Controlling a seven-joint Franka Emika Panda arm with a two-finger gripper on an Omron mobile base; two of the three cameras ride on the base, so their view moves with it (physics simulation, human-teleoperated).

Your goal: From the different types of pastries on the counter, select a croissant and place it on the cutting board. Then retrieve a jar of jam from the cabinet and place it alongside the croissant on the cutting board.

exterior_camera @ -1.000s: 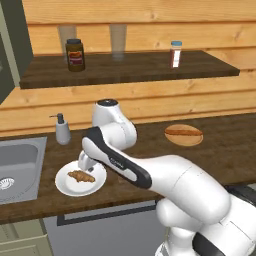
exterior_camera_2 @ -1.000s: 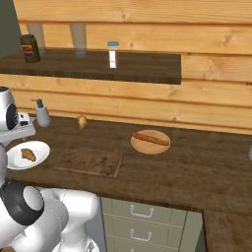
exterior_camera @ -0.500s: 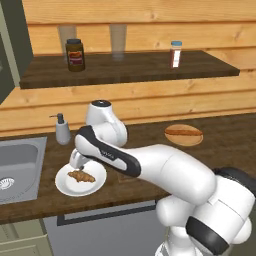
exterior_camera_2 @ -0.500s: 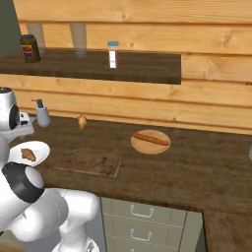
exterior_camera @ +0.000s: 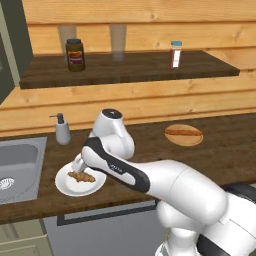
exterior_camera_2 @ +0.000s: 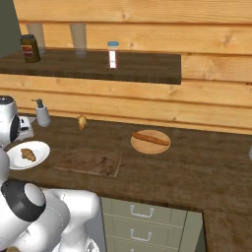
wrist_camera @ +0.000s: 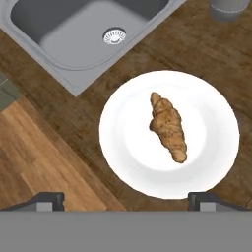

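While your claw (wrist_camera: 125,199) hangs directly above the white plate (wrist_camera: 123,152), its two dark fingertips (wrist_camera: 47,201) stand spread about as wide as the plate itself, and nothing sits between them. You have no hold on anything. The croissant (wrist_camera: 169,127) lies untouched near the middle of that plate, its long axis running slantwise across the hand view, well clear of either tip.

From the left base view you can see the plate (exterior_camera: 67,186) near the front edge of the dark wooden bench (exterior_camera: 225,150), just beside the steel sink (exterior_camera: 20,165), with the croissant (exterior_camera: 81,177) on it and the arm's hand bent down over it. A soap dispenser (exterior_camera: 62,130) stands behind the plate against the wall.

In the right base view the cutting board (exterior_camera_2: 89,162) lies bare on the bench (exterior_camera_2: 206,172) to the right of the plate (exterior_camera_2: 37,153), apart from it. Further right, a round wooden plate (exterior_camera_2: 150,141) carries a long baked pastry. A small pastry (exterior_camera_2: 81,121) sits by the wall behind the board.

The jam jar (exterior_camera: 75,55) stands on the wooden shelf (exterior_camera: 140,67) above, towards its left end, with a small white-labelled bottle (exterior_camera: 175,54) further right on the same shelf.
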